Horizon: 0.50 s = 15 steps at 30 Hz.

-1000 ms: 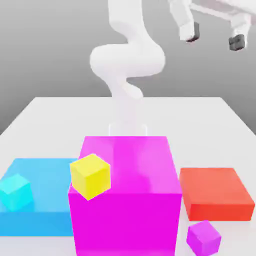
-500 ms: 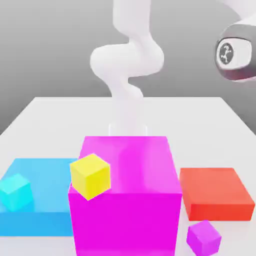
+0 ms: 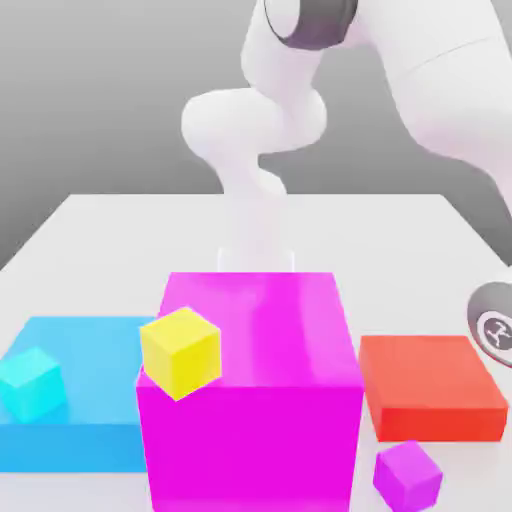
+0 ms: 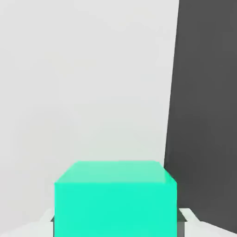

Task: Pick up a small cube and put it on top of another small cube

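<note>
Gripper (image 4: 117, 222) closed on a green block (image 4: 115, 203), one finger at each side. If this block is carried to the yellow cube (image 3: 180, 352), a low approach could knock that cube off the magenta block (image 3: 255, 450), since it sits by the front left corner; an off-centre release could let the green block topple. The yellow cube lies left of centre in the exterior view, well apart from the arm's hand end (image 3: 495, 330) at the right edge of the frame, and is ungripped.
</note>
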Available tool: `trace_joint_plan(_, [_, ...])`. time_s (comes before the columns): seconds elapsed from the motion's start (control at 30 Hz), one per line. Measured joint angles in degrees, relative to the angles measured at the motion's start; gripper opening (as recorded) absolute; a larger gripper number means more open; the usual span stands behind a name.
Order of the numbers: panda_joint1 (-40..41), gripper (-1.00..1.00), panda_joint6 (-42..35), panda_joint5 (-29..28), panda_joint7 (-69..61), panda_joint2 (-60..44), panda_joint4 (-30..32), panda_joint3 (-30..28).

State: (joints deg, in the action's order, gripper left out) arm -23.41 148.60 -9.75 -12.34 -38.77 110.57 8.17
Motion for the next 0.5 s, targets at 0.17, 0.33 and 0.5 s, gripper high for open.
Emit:
trace_joint_plan(0.17, [3.69, -1.0, -5.3, 1.85, -3.18, 8.1, 2.18, 0.01])
trace_joint_plan(0.33, [11.66, -1.0, -6.32, 2.21, -9.53, 14.03, 3.07, -4.58])
trace_joint_plan(0.5, [18.93, -1.0, -6.86, 2.47, -15.74, 19.83, 4.82, -9.16])
